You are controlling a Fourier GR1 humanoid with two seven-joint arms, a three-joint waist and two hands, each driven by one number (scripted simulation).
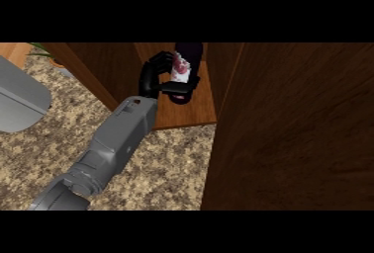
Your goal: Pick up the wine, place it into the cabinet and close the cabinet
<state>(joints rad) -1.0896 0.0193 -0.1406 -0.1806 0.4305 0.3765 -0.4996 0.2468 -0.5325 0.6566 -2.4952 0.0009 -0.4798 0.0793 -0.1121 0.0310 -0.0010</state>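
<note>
Your cabinet [186,116] stands open, and the wine bottle [182,66] sits inside it, over its wooden shelf, held in your hand [157,76], whose black fingers and thumb curl around the bottle's white and red label. You cannot tell whether the bottle's base touches the shelf. The dark neck is cut off at the top. The open cabinet door [292,128], dark wood grain, fills the right side. The speckled stone counter [44,153] lies below. A grey rounded object [18,99] shows only partly at the left.
</note>
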